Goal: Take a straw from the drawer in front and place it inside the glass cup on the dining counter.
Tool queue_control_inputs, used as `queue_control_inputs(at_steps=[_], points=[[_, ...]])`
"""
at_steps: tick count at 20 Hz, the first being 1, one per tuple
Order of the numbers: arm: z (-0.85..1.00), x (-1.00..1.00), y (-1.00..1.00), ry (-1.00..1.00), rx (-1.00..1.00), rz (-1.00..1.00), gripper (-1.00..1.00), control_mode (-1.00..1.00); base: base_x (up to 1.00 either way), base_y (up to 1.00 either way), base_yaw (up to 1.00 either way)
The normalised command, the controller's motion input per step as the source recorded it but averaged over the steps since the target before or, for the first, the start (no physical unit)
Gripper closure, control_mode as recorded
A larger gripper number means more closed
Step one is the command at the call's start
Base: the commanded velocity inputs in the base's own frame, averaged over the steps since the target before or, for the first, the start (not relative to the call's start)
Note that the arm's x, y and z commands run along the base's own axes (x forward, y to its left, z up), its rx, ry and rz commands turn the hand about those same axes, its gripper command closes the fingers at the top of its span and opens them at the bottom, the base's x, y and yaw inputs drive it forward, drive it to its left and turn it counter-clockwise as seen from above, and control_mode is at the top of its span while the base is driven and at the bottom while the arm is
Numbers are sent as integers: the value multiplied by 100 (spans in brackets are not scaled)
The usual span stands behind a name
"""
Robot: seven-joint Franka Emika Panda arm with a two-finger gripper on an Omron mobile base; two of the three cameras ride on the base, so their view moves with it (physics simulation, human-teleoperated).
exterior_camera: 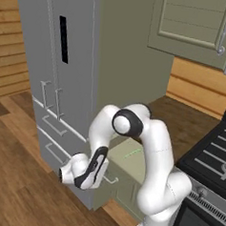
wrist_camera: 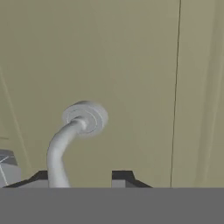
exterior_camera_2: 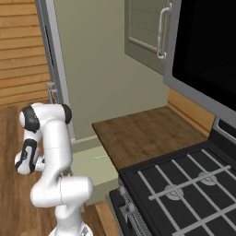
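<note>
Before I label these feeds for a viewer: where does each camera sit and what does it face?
Left base view: behind the arm's left, facing the fridge, open drawer and straw; arm and gripper show.
Right base view: behind its right, facing the counter and stove; the arm shows.
Hand view: on the hand, facing the handle; fingertips show.
Both base views share drawer and straw.

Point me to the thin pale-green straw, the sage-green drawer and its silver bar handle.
Thin pale-green straw [exterior_camera: 132, 153]: left base view, mid-shaft.
Sage-green drawer [exterior_camera_2: 85, 162]: right base view, straw on the floor inside.
Silver bar handle [wrist_camera: 60, 146]: hand view, curved end of the bar.
</note>
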Motion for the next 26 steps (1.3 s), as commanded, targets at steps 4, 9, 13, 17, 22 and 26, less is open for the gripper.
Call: queue_control_inputs(at_steps=[4, 9, 13, 17, 22, 26], points=[[28, -62, 89, 11, 4, 0, 100, -100, 0, 0, 0], [45, -59, 39, 11, 16, 1, -100, -100, 0, 0, 0], [94, -60, 0, 22, 44, 6, -100, -100, 0, 0, 0], [100, -28, -9, 39, 61, 9, -100, -100, 0, 0, 0], [98, -7, -12, 46, 66, 13, -100, -100, 0, 0, 0], [100, -23, -40, 18, 50, 11, -100, -100, 0, 0, 0]])
